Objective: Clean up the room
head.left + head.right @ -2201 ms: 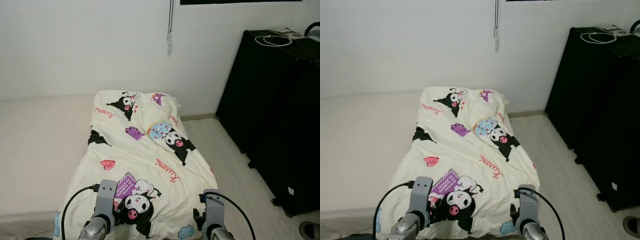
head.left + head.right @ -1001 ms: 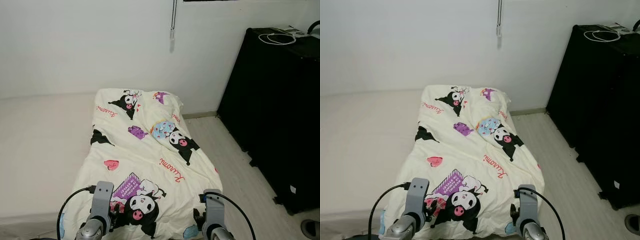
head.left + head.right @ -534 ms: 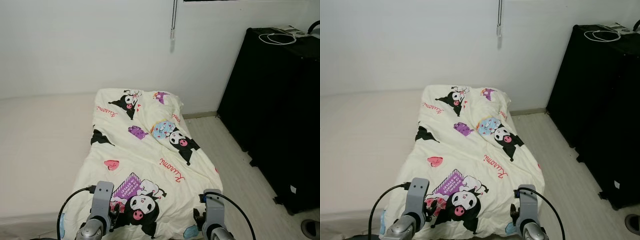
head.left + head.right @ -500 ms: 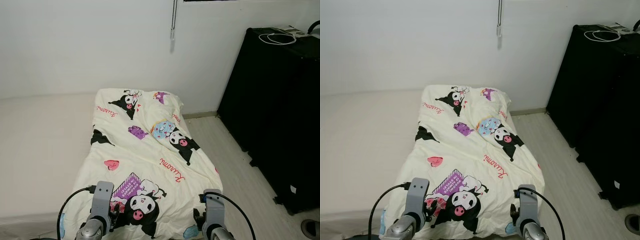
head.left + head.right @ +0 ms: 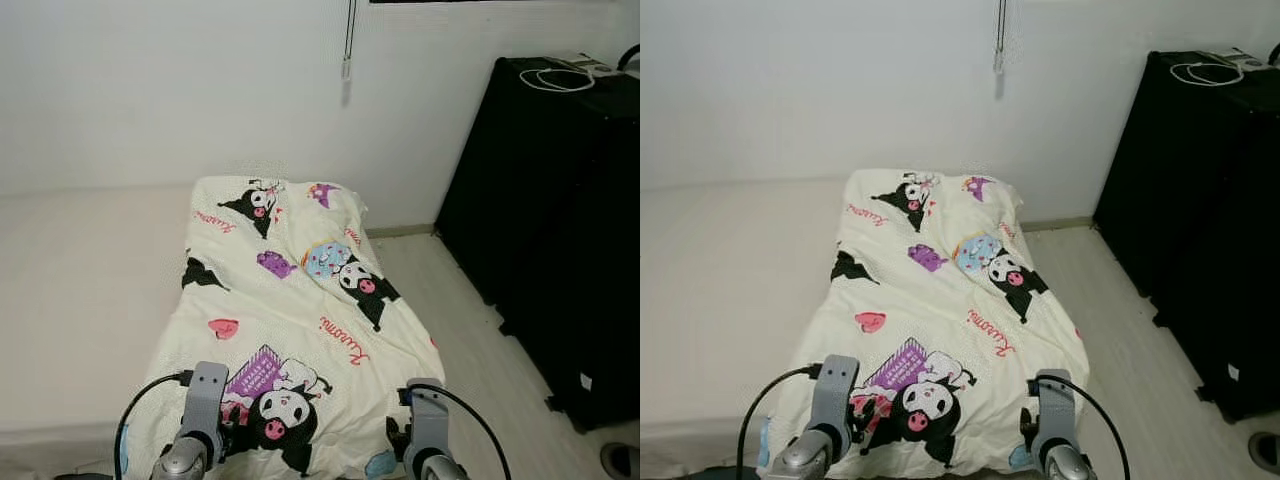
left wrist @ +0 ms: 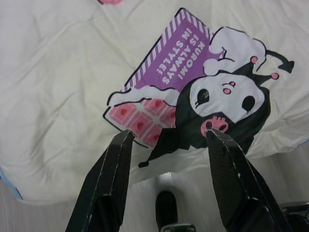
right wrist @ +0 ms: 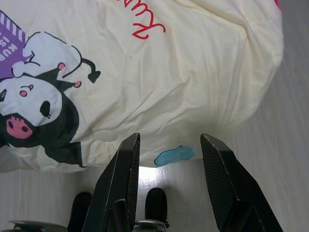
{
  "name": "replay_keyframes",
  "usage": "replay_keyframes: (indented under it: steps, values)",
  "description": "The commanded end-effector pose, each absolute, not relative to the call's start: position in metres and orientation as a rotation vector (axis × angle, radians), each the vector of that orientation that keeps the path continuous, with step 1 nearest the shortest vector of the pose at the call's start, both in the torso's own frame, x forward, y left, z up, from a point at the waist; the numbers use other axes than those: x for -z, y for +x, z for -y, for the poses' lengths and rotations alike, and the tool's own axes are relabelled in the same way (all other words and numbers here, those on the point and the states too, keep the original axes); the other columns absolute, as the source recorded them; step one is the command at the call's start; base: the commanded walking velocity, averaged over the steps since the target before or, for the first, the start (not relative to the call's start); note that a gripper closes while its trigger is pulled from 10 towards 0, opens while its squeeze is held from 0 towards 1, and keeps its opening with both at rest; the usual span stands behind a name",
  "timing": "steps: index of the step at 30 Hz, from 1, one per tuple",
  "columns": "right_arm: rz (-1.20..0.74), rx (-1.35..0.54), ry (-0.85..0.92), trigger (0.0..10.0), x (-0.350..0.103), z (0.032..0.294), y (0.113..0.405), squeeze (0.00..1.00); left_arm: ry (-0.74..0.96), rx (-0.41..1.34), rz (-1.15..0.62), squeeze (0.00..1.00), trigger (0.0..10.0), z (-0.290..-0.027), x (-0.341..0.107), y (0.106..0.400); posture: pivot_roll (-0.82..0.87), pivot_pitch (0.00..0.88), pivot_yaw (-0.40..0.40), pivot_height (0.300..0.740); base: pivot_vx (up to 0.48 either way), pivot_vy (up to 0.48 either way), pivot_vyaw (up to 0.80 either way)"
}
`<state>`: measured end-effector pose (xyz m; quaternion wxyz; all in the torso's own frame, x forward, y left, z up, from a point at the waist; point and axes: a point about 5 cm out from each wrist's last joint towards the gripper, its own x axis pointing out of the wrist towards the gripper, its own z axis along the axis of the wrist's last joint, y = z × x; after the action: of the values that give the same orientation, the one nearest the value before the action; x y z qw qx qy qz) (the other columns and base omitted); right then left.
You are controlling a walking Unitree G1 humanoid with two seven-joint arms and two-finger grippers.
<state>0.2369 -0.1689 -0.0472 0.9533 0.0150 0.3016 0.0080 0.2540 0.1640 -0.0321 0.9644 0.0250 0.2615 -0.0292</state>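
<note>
**Cream quilt spread on the bed**

Cream quilt (image 5: 290, 330), printed with cartoon figures, lies along the bed (image 5: 80, 290) beside a black cabinet (image 5: 560, 220). Left pincer (image 6: 169, 140) and right pincer (image 7: 166, 145) hover over its near edge, fingers spread, pinching nothing.

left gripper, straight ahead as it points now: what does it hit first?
Most likely the cartoon-print blanket: the open left gripper points at its near edge with the purple-and-black print. Depth is unclear; nothing lies between.
</note>
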Motion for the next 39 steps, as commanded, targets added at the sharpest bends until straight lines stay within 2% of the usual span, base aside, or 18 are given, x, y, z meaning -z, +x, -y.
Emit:
replay_keyframes:
  steps: [1,39]
  values:
    - [-0.635,-0.013,0.032,10.0,0.0504,0.1684,0.2332,0.0,0.046,0.054,-0.559,0.0,10.0,-0.1638,0.037,0.2488,0.03,0.104,-0.017,0.734,0.0,0.0,0.0]
    - [-0.634,-0.016,0.032,10.0,0.0506,0.1681,0.2329,0.0,0.051,0.061,-0.554,0.0,10.0,-0.1627,0.0365,0.2494,0.03,0.103,-0.015,0.734,0.0,0.0,0.0]
